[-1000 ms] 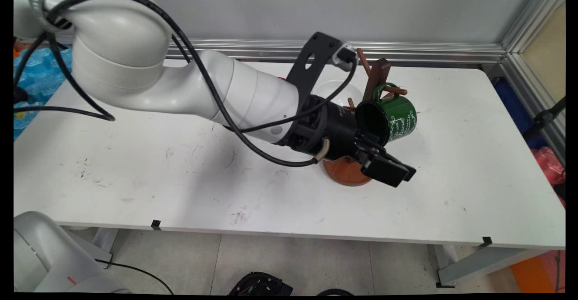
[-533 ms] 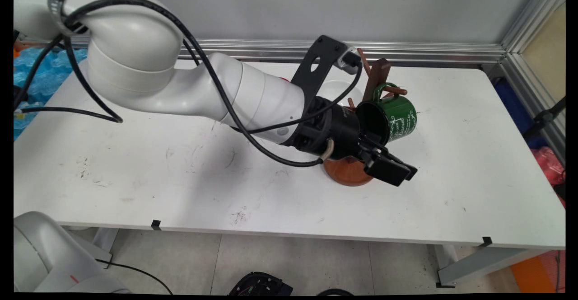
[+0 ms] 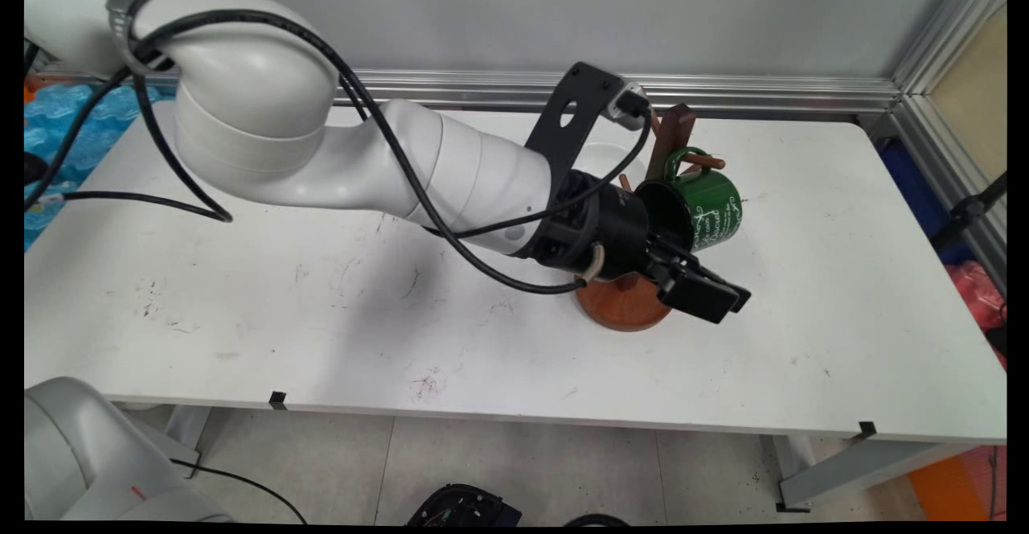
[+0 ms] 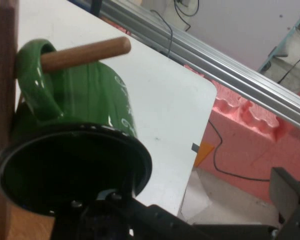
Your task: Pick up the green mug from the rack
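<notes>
We see the gripper [image 3: 707, 297] low over the desk [image 3: 844, 293], just in front of the wooden mug tree [image 3: 671, 136] and over the near right edge of its round base [image 3: 619, 309]. Its fingers [image 3: 698, 299] stand apart and hold nothing; in the hand view one finger [image 4: 290, 200] shows far to the right, well clear of the other side.

The green mug [image 3: 695, 208] hangs by its handle [image 4: 37, 80] on a wooden peg [image 4: 85, 52], tilted, its dark mouth facing the gripper's body. The mug's rim lies just beside the gripper's linkage; we cannot tell whether they touch.

To the right of the mug the desk runs bare to its right edge. Behind the mug tree the desk's rear edge meets an aluminium rail [image 3: 764, 92].
</notes>
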Controlling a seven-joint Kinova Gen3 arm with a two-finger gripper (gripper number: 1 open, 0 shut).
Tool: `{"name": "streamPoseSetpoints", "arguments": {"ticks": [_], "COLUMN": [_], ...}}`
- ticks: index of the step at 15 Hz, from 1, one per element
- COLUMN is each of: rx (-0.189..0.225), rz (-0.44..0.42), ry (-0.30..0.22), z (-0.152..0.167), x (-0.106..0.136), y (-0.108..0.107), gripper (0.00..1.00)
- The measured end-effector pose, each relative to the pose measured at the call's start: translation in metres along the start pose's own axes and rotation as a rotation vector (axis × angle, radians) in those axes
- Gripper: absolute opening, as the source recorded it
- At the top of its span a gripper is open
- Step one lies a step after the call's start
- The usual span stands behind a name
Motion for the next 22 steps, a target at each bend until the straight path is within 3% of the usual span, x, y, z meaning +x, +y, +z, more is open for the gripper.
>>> {"name": "streamPoseSetpoints", "arguments": {"ticks": [16,17,22], "rx": [0.065,0.068,0.089], "rz": [-0.035,-0.038,-0.043], "ry": [0.058,0.062,0.073], "z": [0.027,0.028,0.030], "x": [-0.002,-0.002,-0.003], "y": [-0.008,-0.008,-0.010], "gripper": [1.00,0.00,0.00]}}
